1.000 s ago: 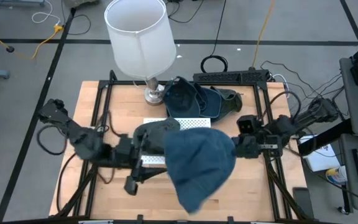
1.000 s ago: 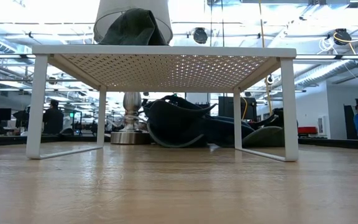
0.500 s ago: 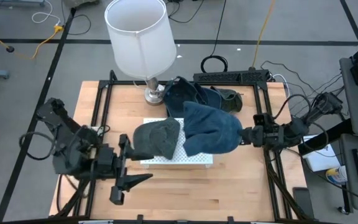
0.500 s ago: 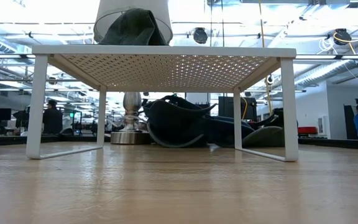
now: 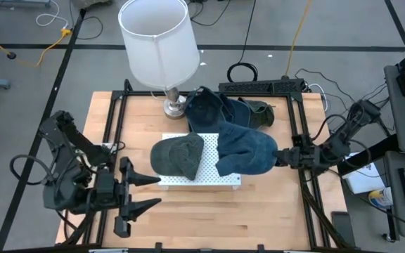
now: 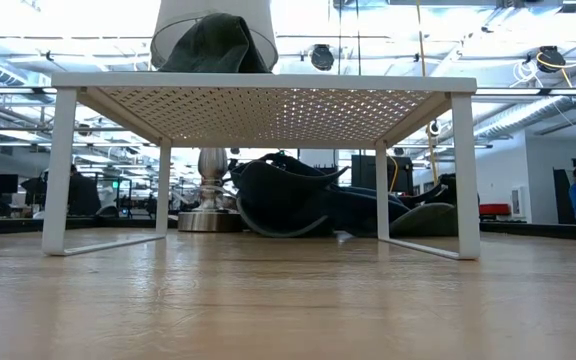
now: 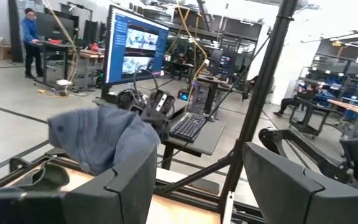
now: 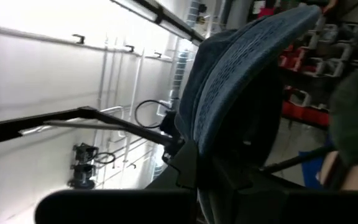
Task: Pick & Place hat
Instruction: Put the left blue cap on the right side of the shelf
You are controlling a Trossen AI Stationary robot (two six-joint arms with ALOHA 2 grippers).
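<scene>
Right fingers (image 5: 281, 157) clamped on blue hat (image 5: 245, 152), held above white rack (image 5: 209, 172); release outstanding. Green hat (image 5: 177, 154) already placed. Left fingers (image 5: 138, 194) spread, empty, beside rack.

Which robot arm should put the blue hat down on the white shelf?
Probably the right: the right gripper is shut on the blue hat above the white shelf. The left gripper is open, empty, off the shelf.
</scene>
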